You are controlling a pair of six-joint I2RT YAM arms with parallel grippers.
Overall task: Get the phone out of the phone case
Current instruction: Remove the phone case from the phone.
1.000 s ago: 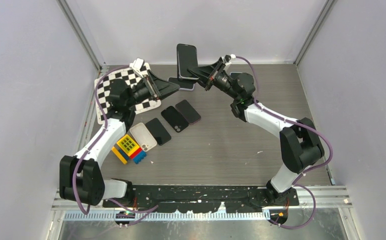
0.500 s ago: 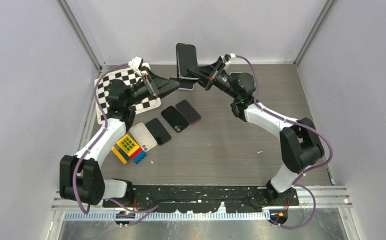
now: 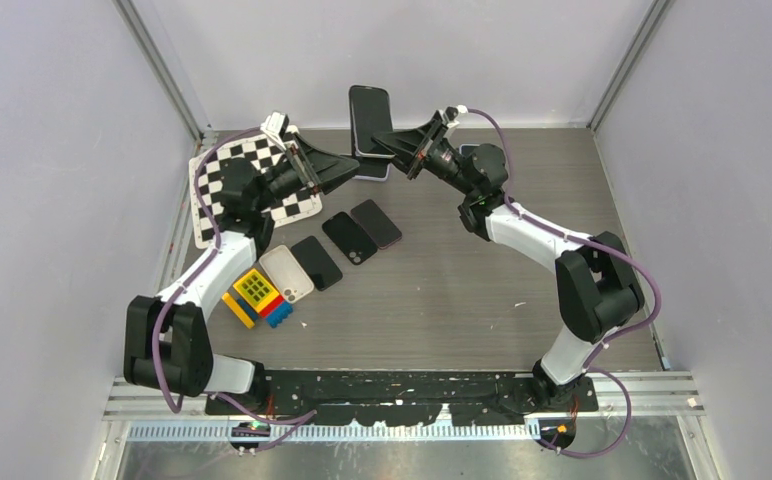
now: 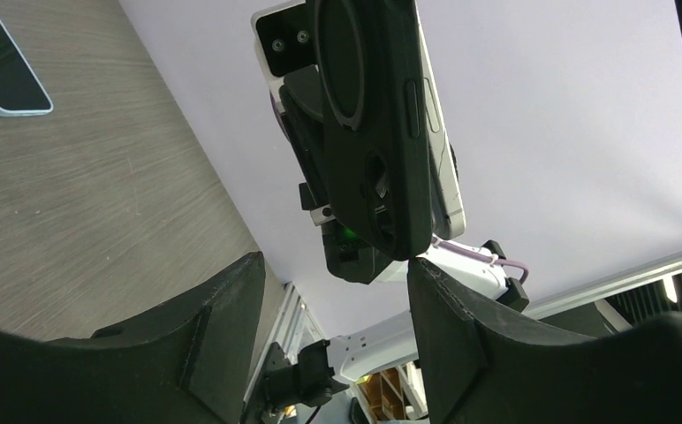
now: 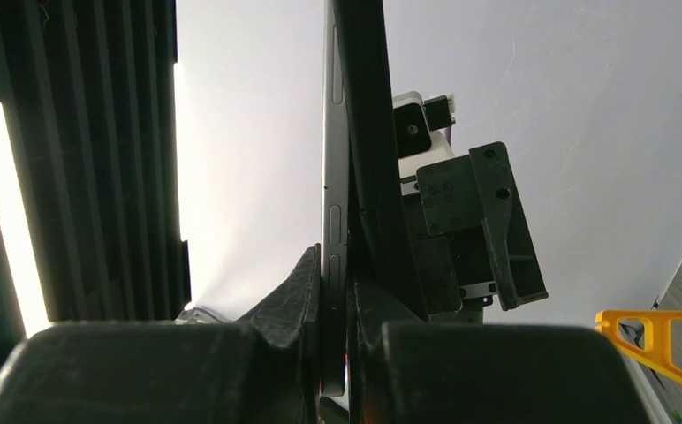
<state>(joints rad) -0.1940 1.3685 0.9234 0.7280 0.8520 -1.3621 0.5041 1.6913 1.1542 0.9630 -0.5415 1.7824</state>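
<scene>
While the right tool [image 3: 390, 149] pinches it from both flat sides, the phone [image 3: 370, 115] stands upright in the air above the back of the worktop [image 3: 462, 290], close to the rear wall. It sits partly out of its dark phone case [image 4: 368, 132]. From the left wrist view the case's back shows a round ring and a camera cut-out, with the phone's pale metal edge [image 4: 439, 150] showing along one side. From the right wrist view, one finger [image 5: 306, 278] of the right tool presses on the phone's screen side and the other on the phone's back, inside the case, so only the phone [image 5: 332, 177] is clamped edge-on between them.

The left tool [image 3: 350, 170] reaches in from the left, below the phone's lower end, with its jaws spread apart and nothing between them. In its own view [image 4: 333, 269] the bottom corner of the case hangs just beside one fingertip [image 4: 426, 283]; I cannot tell whether they touch.

Down on the worktop a row of dark phones [image 3: 349, 237] lies at a slant, with a white one [image 3: 287, 273] at its near-left end. Just beside that lies a stack of coloured blocks [image 3: 255, 295]. A checkered board [image 3: 232, 155] lies in the back left corner, under the left arm. Another flat device [image 3: 372, 173] lies on the worktop beneath the raised phone.
</scene>
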